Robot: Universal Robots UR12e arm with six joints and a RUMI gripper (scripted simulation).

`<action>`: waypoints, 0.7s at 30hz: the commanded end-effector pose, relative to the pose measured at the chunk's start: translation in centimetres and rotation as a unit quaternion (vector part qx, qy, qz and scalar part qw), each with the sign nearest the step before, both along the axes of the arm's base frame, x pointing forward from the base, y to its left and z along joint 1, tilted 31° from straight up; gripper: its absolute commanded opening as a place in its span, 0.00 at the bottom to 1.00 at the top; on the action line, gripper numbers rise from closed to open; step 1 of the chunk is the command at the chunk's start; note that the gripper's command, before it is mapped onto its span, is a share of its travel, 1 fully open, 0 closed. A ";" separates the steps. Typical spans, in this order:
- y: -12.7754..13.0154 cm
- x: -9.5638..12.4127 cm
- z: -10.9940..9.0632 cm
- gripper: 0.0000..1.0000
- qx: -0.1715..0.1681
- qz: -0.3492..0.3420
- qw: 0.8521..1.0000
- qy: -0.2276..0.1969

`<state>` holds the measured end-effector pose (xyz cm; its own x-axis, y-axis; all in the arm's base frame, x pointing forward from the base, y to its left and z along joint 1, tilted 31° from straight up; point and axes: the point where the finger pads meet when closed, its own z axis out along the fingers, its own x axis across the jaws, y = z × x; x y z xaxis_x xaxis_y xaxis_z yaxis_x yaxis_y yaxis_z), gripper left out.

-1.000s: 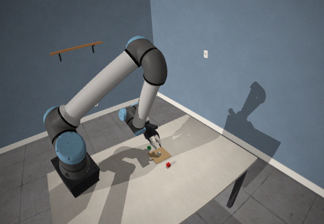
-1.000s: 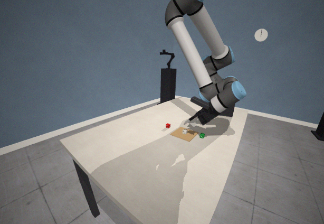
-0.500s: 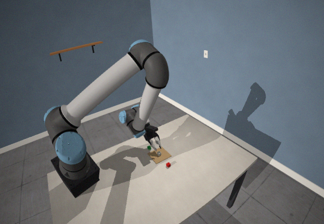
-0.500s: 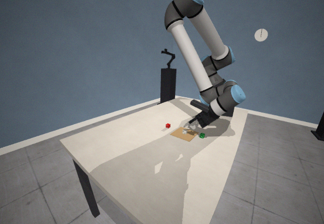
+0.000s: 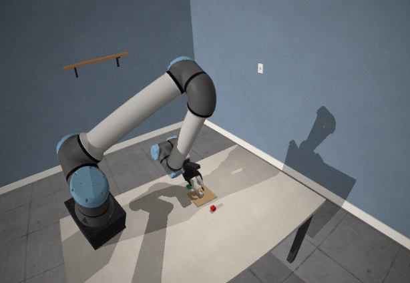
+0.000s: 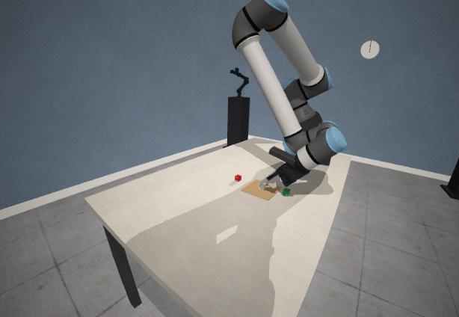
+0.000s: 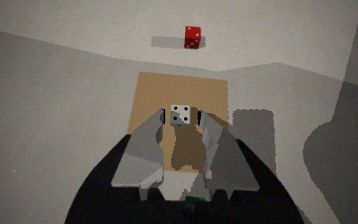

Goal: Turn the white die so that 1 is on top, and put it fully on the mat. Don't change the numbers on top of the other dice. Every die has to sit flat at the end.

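White die (image 5: pixel 201 193) (image 6: pixel 262 186) (image 7: pixel 180 114) sits on tan mat (image 5: pixel 206 199) (image 6: pixel 260 194) (image 7: pixel 183 90), four pips facing wrist camera. Hand (image 5: pixel 201 191) (image 6: pixel 265 182) (image 7: pixel 181 110), partly open, grips nothing; fingertips flank die, probably lining up grasp for turn. Red die (image 5: pixel 213 208) (image 6: pixel 238 178) (image 7: pixel 192 37) stands off mat, likely left alone to keep its number.

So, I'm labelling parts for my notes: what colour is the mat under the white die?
Plain tan-brown; the mat shows best in the wrist view.
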<state>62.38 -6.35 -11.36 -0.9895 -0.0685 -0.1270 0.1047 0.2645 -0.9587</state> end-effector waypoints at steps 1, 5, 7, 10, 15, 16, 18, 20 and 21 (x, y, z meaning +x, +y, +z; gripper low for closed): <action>-0.5 0.2 -0.8 0.24 0.000 0.002 1.000 -0.001; -0.6 0.2 -1.1 0.24 0.000 0.002 1.000 -0.001; -0.7 0.3 -1.2 0.24 0.000 0.002 1.000 -0.001; -0.9 0.3 -1.5 0.24 0.000 0.002 1.000 -0.001; -1.0 0.3 -1.7 0.24 0.000 0.002 1.000 -0.001; -1.0 0.4 -1.8 0.24 0.000 0.002 1.000 -0.001; -1.0 0.4 -1.8 0.24 0.000 0.002 1.000 -0.001; -1.0 0.4 -1.8 0.24 0.000 0.002 1.000 -0.001; -1.1 0.4 -1.8 0.24 0.000 0.002 1.000 -0.001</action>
